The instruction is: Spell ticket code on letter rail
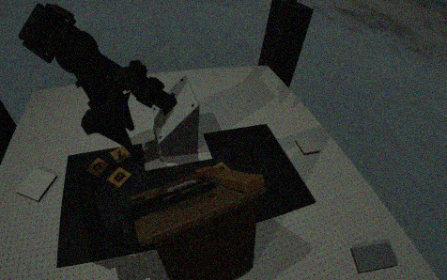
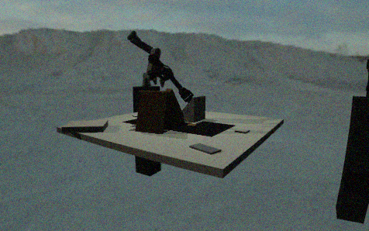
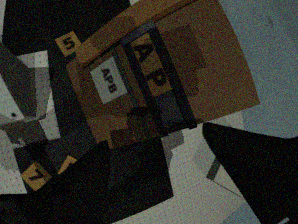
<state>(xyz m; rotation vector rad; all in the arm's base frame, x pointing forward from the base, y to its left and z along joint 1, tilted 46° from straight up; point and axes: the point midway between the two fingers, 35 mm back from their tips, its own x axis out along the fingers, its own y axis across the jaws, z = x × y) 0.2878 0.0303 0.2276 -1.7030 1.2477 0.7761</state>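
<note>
Two tiles (image 3: 157, 81) seated in rail (image 1: 193, 189) (image 3: 174, 75); third presumably to be picked from tile cluster (image 1: 98, 166) (image 3: 36, 176), offset beyond one finger; gripper (image 1: 111, 133) (image 2: 158, 83) (image 3: 157, 137) spread wide, empty.

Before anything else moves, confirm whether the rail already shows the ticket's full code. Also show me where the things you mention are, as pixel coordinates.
No, the ticket (image 3: 108, 81) reads APB, while the rail (image 3: 188, 106) holds only A and P.

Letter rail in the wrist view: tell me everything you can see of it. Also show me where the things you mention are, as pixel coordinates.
The rail (image 1: 197, 189) (image 3: 175, 80) is a straight, dark, narrow frame with raised long edges, its material unclear in this light. It lies along the face of the brown board (image 1: 202, 207) (image 2: 151, 112) (image 3: 225, 75), beside the ticket (image 3: 108, 81). Tiles A (image 3: 144, 52) and P (image 3: 157, 82) sit in it side by side; past P is a dark, unfilled stretch.
</note>
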